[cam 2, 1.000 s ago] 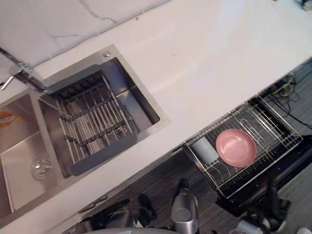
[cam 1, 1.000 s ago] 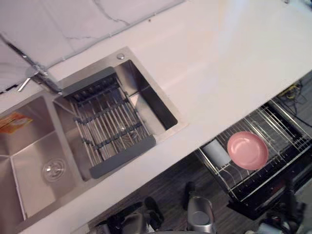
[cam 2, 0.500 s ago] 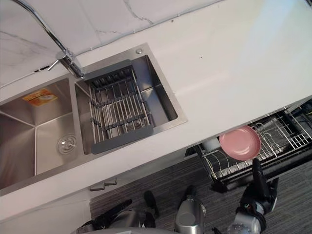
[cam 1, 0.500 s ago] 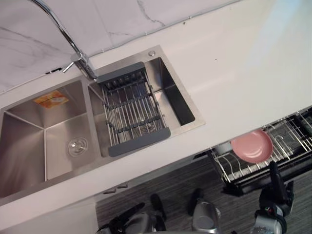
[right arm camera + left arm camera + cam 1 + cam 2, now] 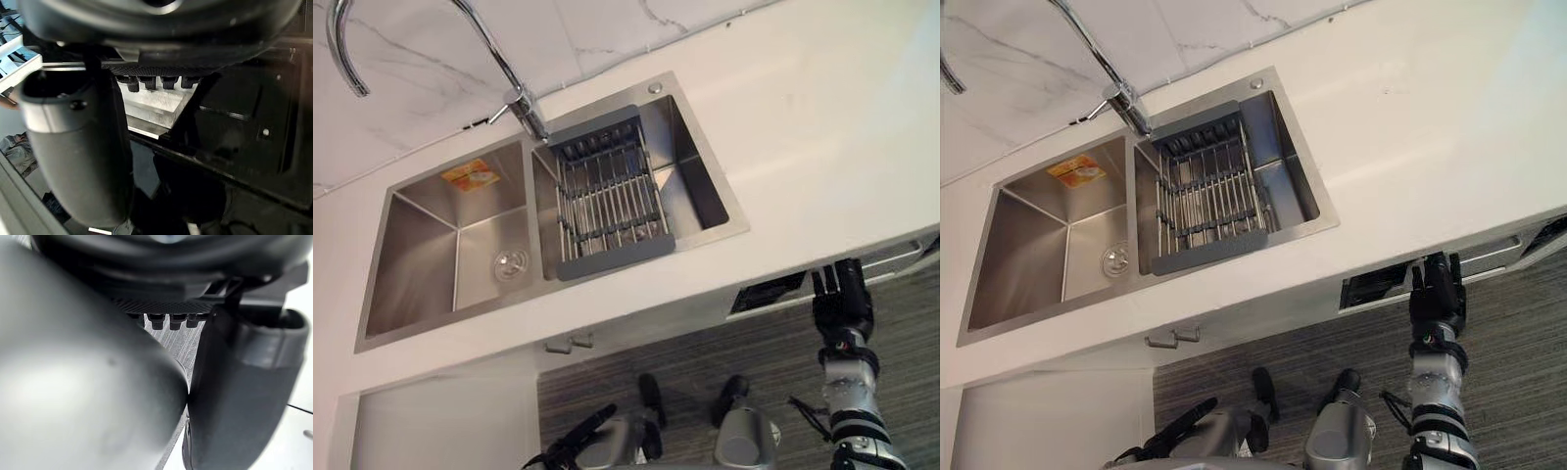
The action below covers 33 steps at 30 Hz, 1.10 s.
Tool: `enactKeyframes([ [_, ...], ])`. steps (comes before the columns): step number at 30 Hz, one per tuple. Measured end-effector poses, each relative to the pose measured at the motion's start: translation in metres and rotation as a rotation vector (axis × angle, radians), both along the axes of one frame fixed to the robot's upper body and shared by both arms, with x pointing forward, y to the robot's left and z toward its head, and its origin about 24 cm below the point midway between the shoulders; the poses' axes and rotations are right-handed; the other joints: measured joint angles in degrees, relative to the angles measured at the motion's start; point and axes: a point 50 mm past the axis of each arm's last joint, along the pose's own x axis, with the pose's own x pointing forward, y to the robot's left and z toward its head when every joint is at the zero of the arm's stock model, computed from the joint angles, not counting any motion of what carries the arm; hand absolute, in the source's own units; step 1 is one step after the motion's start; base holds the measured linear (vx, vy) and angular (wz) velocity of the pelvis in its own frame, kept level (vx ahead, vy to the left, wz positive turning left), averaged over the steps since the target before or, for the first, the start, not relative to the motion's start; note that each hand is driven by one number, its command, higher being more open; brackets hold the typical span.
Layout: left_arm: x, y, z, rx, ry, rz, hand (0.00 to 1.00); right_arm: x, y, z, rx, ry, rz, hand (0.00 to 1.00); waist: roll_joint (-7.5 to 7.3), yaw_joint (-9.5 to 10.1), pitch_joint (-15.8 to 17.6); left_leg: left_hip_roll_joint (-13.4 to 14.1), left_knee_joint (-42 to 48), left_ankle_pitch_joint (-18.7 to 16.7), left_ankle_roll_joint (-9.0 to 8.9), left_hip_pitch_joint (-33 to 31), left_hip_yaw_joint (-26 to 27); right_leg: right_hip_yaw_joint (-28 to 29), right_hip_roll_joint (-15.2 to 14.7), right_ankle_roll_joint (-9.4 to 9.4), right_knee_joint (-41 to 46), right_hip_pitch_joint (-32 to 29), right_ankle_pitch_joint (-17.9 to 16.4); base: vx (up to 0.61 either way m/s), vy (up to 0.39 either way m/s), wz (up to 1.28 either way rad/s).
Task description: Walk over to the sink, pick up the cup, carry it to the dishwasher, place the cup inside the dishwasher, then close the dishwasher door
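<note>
A white bench [image 5: 803,127] runs across the scene below a grey-veined marble wall [image 5: 411,59]. A steel double-bowl sink [image 5: 411,274] is set into it. A curved faucet [image 5: 484,39] rises behind the divider, and a grey drainer rack [image 5: 607,191] spans the right bowl. The left bowl has an orange sticker [image 5: 470,174] on its back wall and a round drain [image 5: 510,261] in its floor. Below the bench's front edge are a white cabinet [image 5: 431,431], two small metal handles [image 5: 570,343] and a dark, striped floor [image 5: 705,352]. The dishwasher [image 5: 1376,284] sits under the bench to the right of the sink. Its front is nearly flush with the bench edge, with a dark slit left along it. Where the cup lies I cannot tell. The right hand [image 5: 842,294] reaches up to that front with its fingers straight and released, grasping nothing. The left hand [image 5: 573,446] hangs low by the floor, relaxed and holding nothing. The left eye view takes in only part of the faucet's arch. The right eye view carries more floor to the right of the arm and a second dark gap [image 5: 1552,230] at the far end of the dishwasher front. From the right wrist, past the fingertips [image 5: 156,83] and the thick thumb [image 5: 73,147], a pale metal ledge [image 5: 151,110] and a black panel [image 5: 234,117] with a small screw show close up. From the left wrist, striped floor shows past that hand's fingertips [image 5: 171,323].
</note>
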Motion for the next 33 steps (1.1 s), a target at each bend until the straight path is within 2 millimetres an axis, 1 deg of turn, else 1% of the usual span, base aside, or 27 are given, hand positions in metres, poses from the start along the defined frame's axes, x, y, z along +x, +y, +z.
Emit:
enactKeyframes([
  [1,0.001,0.001,0.000,-0.003,-0.005,0.005,1.00,0.002,0.001,0.001,-0.008,-0.004,0.008,1.00,-0.10,0.04,0.2,0.0,-0.6,-0.1,-0.08,-0.1,0.0,1.1,-0.4,-0.34,2.2,-0.7,0.1,-0.12,-0.114,0.04],
  [2,0.002,0.001,0.000,-0.011,-0.015,0.015,1.00,0.004,0.002,0.004,-0.028,-0.007,0.014,1.00,-0.77,0.12,0.8,-0.5,-1.7,-0.3,-0.46,0.1,-0.4,2.7,0.0,-2.47,1.6,-0.8,-1.9,-0.08,-0.099,0.14],
  [3,0.003,0.001,0.000,-0.013,-0.022,0.018,1.00,0.005,0.004,0.005,-0.046,-0.007,0.027,1.00,-0.85,0.12,1.3,-0.5,-1.7,-0.6,-0.91,-0.1,-0.5,2.3,0.5,-2.56,0.6,-0.8,-1.9,-0.11,-0.132,0.10],
  [4,0.005,0.003,0.001,-0.030,-0.041,0.035,1.00,0.009,0.013,0.005,-0.110,0.020,0.095,1.00,-1.69,0.18,2.2,-0.5,1.5,-0.7,-0.84,-1.2,-0.2,1.7,0.7,-2.59,0.1,-1.1,-1.9,-0.09,-0.106,-0.07],
  [5,0.005,0.004,0.001,-0.035,-0.050,0.035,1.00,0.010,0.017,0.004,-0.134,0.037,0.122,1.00,-1.96,0.28,2.4,-0.7,3.6,-0.8,-0.79,-1.3,-0.1,1.7,0.9,-2.63,0.1,-1.0,-1.9,-0.07,-0.108,-0.21],
  [6,0.005,0.003,0.001,-0.040,-0.067,0.027,1.00,0.008,0.025,0.001,-0.187,0.072,0.185,1.00,-1.67,0.52,2.2,-0.7,6.4,-1.7,0.47,-1.3,0.6,1.6,2.5,-2.11,-1.3,-0.8,-2.0,0.02,-0.084,-0.29],
  [7,0.005,-0.001,0.001,-0.052,-0.080,0.025,1.00,0.006,0.032,-0.001,-0.233,0.089,0.236,1.00,-0.37,1.15,1.5,1.0,6.2,-3.6,0.53,-1.2,1.0,2.9,2.1,-3.86,7.3,-2.7,-3.6,0.03,-0.075,-0.13],
  [8,0.008,0.004,0.002,-0.034,-0.095,0.019,1.00,0.002,0.040,-0.006,-0.244,0.104,0.263,1.00,-3.20,0.75,2.4,-0.6,6.8,-3.5,0.61,-1.2,1.2,6.6,-0.3,-3.99,11.4,-2.9,-6.4,0.02,-0.131,0.27],
  [9,0.012,0.014,0.003,-0.009,-0.116,0.026,1.00,-0.005,0.049,-0.016,-0.262,0.139,0.296,1.00,-3.93,0.64,2.7,-1.2,6.7,-2.5,0.01,-0.8,1.0,7.3,-0.5,-3.49,9.9,-1.9,-9.3,-0.02,-0.208,0.64],
  [10,0.010,0.012,0.003,-0.015,-0.107,0.018,1.00,-0.017,0.054,-0.029,-0.285,0.200,0.327,1.00,-4.04,0.66,2.5,-0.3,5.7,-2.5,-0.04,-1.2,1.2,5.1,0.4,-3.58,7.8,-1.2,-8.9,-0.03,-0.193,0.61],
  [11,0.007,0.011,0.001,-0.021,-0.096,0.018,1.00,-0.024,0.056,-0.035,-0.293,0.230,0.340,1.00,-3.95,0.88,2.4,0.1,5.1,-2.3,-0.20,-0.6,1.2,4.8,0.8,-3.24,7.6,-1.0,-8.6,0.02,-0.168,0.44],
  [12,0.005,0.008,0.001,-0.035,-0.097,0.037,1.00,-0.040,0.066,-0.052,-0.285,0.296,0.369,1.00,-4.13,1.35,2.4,0.3,2.4,-0.9,-1.36,0.8,1.5,4.4,1.6,-3.40,7.3,-0.9,-8.7,0.03,-0.080,0.18],
  [15,0.002,0.010,0.000,-0.028,-0.096,0.039,1.00,-0.060,0.081,-0.075,-0.248,0.386,0.400,1.00,-4.59,1.19,2.4,0.6,-0.2,0.3,-1.92,1.9,1.9,4.5,2.5,-3.38,6.5,-0.9,-8.7,0.03,-0.090,-0.08],
  [16,0.000,0.013,0.000,-0.018,-0.091,0.039,1.00,-0.074,0.083,-0.086,-0.257,0.451,0.419,1.00,-5.27,0.89,2.1,0.8,-0.7,0.4,-1.91,2.7,3.1,5.2,2.9,-3.39,6.4,-0.7,-8.7,0.07,-0.048,-0.25],
  [17,-0.001,0.015,0.000,-0.014,-0.090,0.038,1.00,-0.080,0.083,-0.090,-0.263,0.477,0.425,1.00,-5.63,0.77,2.0,0.9,-0.7,0.4,-1.92,3.0,3.5,5.5,3.0,-3.40,6.4,-0.6,-8.7,0.10,-0.035,-0.32],
  [19,-0.004,0.021,0.000,0.002,-0.088,0.031,1.00,-0.099,0.085,-0.103,-0.268,0.561,0.446,1.00,-7.68,-0.12,1.4,0.9,-0.8,0.2,-1.89,4.1,4.3,6.1,3.0,-3.45,6.0,0.1,-8.6,0.12,-0.004,-0.21],
  [20,-0.007,0.026,0.000,0.014,-0.081,0.024,1.00,-0.109,0.085,-0.109,-0.263,0.606,0.448,1.00,-9.02,-0.46,0.7,0.9,-1.0,0.0,-1.86,4.4,4.7,6.5,3.0,-3.48,5.7,0.1,-8.4,0.12,0.016,-0.14],
  [22,-0.008,0.034,0.000,0.033,-0.079,0.012,1.00,-0.123,0.086,-0.118,-0.250,0.675,0.443,1.00,-10.58,-0.38,-0.1,0.6,-1.7,-0.3,-1.58,5.2,5.8,7.4,3.0,-3.45,5.6,0.2,-8.0,0.12,0.049,-0.21],
  [23,-0.008,0.038,0.001,0.041,-0.081,0.010,1.00,-0.129,0.087,-0.123,-0.243,0.707,0.443,1.00,-11.90,-0.36,0.0,0.3,-2.0,-0.5,-1.26,5.6,6.3,7.8,2.7,-3.18,5.5,0.2,-7.8,0.10,0.066,-0.19],
  [24,-0.008,0.041,0.002,0.045,-0.082,0.008,1.00,-0.131,0.087,-0.124,-0.241,0.725,0.445,1.00,-12.30,-0.34,0.0,0.1,-2.1,-0.6,-1.13,5.8,6.5,8.0,2.6,-3.00,5.5,0.2,-7.8,0.08,0.082,-0.13],
  [26,-0.009,0.046,0.002,0.050,-0.078,0.012,1.00,-0.141,0.091,-0.133,-0.243,0.809,0.459,1.00,-13.80,-0.25,-0.4,-0.8,-2.6,-1.1,-0.46,6.1,6.8,8.3,1.8,-2.12,5.4,0.2,-7.5,0.07,0.108,-0.03],
  [27,-0.009,0.047,0.002,0.048,-0.076,0.010,1.00,-0.144,0.093,-0.135,-0.243,0.831,0.463,1.00,-14.01,-0.25,-0.6,-1.1,-2.6,-1.2,-0.25,6.2,6.8,8.3,1.5,-1.81,5.4,0.3,-7.5,0.07,0.126,0.06],
  [29,-0.011,0.047,0.002,0.039,-0.069,0.007,1.00,-0.151,0.091,-0.141,-0.229,0.915,0.452,1.00,-14.43,-0.10,-0.7,-2.2,-2.9,-2.3,0.51,6.7,6.8,8.3,0.1,-0.45,6.2,1.0,-7.4,0.07,0.134,0.09],
  [30,-0.011,0.047,0.002,0.038,-0.066,0.006,1.00,-0.153,0.091,-0.142,-0.219,0.935,0.446,1.00,-14.54,-0.04,-0.8,-2.5,-3.3,-2.6,0.50,7.0,6.7,8.4,-0.2,-0.12,6.7,1.1,-7.4,0.08,0.159,0.08],
  [31,-0.012,0.048,0.002,0.035,-0.062,0.004,1.00,-0.154,0.091,-0.145,-0.197,0.972,0.437,1.00,-14.70,0.11,-0.7,-3.0,-3.9,-2.7,0.74,7.7,6.4,9.1,-0.9,1.12,8.1,0.9,-7.0,0.06,0.126,0.07],
  [32,-0.012,0.048,0.002,0.034,-0.060,0.002,1.00,-0.155,0.091,-0.146,-0.188,0.990,0.436,1.00,-14.78,0.10,-0.7,-3.1,-3.9,-2.8,0.92,8.0,6.2,9.7,-1.1,1.62,8.6,0.9,-6.7,0.10,0.139,0.17],
  [33,-0.012,0.050,0.002,0.037,-0.056,-0.010,1.00,-0.156,0.092,-0.149,-0.163,1.030,0.429,1.00,-15.07,0.09,-0.5,-3.2,-3.9,-3.2,1.43,8.8,5.3,11.9,-1.3,3.16,10.3,0.9,-5.8,0.07,0.065,0.13],
])
